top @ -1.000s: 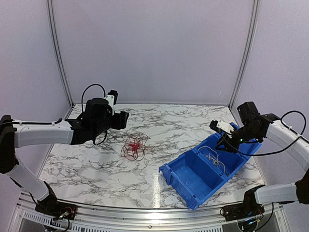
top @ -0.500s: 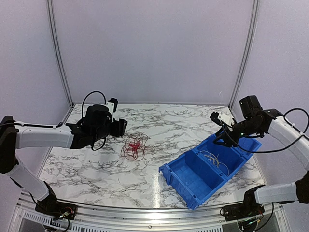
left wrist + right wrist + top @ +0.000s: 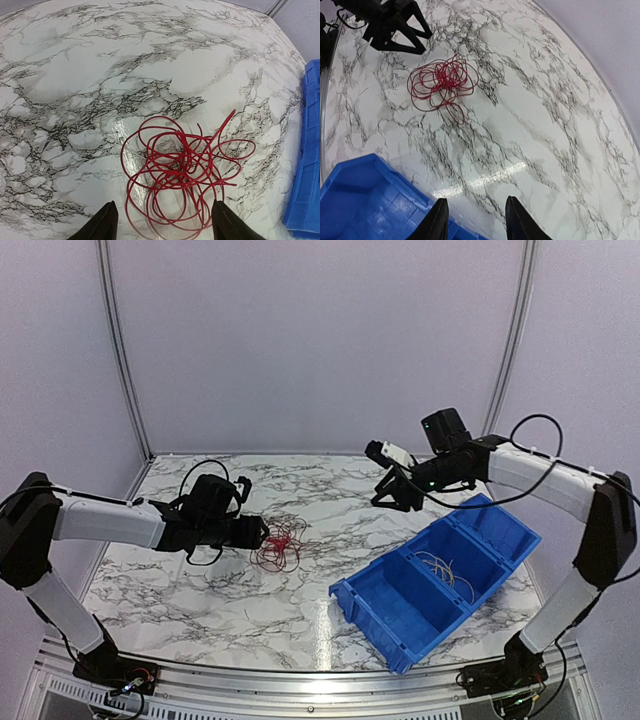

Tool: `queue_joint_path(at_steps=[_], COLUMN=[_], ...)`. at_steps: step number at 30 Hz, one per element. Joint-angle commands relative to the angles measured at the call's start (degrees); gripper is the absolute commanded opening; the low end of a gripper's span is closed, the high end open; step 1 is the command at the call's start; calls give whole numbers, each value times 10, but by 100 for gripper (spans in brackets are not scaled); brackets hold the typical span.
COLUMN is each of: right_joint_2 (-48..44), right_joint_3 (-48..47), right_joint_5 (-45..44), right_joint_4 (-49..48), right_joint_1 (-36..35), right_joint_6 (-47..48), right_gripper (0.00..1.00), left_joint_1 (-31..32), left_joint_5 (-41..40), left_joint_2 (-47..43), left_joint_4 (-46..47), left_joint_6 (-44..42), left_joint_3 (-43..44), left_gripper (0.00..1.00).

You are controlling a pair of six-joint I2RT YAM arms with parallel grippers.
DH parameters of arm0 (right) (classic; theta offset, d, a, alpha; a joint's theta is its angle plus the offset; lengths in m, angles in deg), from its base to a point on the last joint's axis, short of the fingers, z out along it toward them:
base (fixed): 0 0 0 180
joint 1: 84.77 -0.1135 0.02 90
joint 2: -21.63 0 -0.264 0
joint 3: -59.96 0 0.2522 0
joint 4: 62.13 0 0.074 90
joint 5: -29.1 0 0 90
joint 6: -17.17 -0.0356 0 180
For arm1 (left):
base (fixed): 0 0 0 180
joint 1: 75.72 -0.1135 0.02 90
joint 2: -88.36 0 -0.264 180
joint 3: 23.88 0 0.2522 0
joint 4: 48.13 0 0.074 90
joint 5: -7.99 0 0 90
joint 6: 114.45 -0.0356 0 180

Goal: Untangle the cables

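Note:
A tangle of thin red cable (image 3: 279,543) lies in loose loops on the marble table; it also shows in the left wrist view (image 3: 184,172) and in the right wrist view (image 3: 440,82). My left gripper (image 3: 263,533) is open and empty, low at the tangle's left edge, its fingertips either side of the nearest loops (image 3: 162,226). My right gripper (image 3: 388,490) is open and empty, above bare table beyond the blue bin (image 3: 475,220). A few thin pale cables (image 3: 441,569) lie inside the bin. No other cable colours show.
The blue three-compartment bin (image 3: 385,625) sits at the front right; its edge shows in the left wrist view (image 3: 306,165) and its corner in the right wrist view (image 3: 365,197). My left gripper also shows in the right wrist view (image 3: 395,27). Pale walls enclose the table.
My right arm has swung from above the bin to the left and back, over the table. My left gripper has dropped and moved toward the front, up to the red tangle.

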Motion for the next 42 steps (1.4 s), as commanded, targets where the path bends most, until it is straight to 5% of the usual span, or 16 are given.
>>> queue_joint_path(at_steps=[1,11,14,19,22,26,31,37,42], right_joint_2=[116,363,417,482,490,490,466,408,336], right_joint_3=[-100,-307,-355,-430,-432,-436,-423,-399,-402], right_joint_5=[4,-28,-46,-28,-21,10,61,103,165], right_joint_4=[-41,-14,-31,-20,-33,-35,-35,-26,-4], right_joint_1=[-39,-107,-118,-120,-123,-125,-129,-147,-150], right_joint_6=[-26,-16,-49,-69,-65,-64,-78,-90,-105], right_gripper=[42,51,56,58,49,20,1,0,0], left_joint_1=[-2,-2,-2,0,1,2,3,6,5], left_joint_5=[6,-5,23,31,25,20,11,17,-5], left_joint_2=[-26,-49,-75,-92,-94,-83,-30,65,159], left_joint_4=[-9,-42,-6,36,37,44,85,161,186], left_joint_6=[33,64,80,99,98,89,69,52,66], left_joint_3=[-13,-15,-39,-55,-52,-47,-28,28,79], left_gripper=[67,67,59,59,59,61,63,61,51])
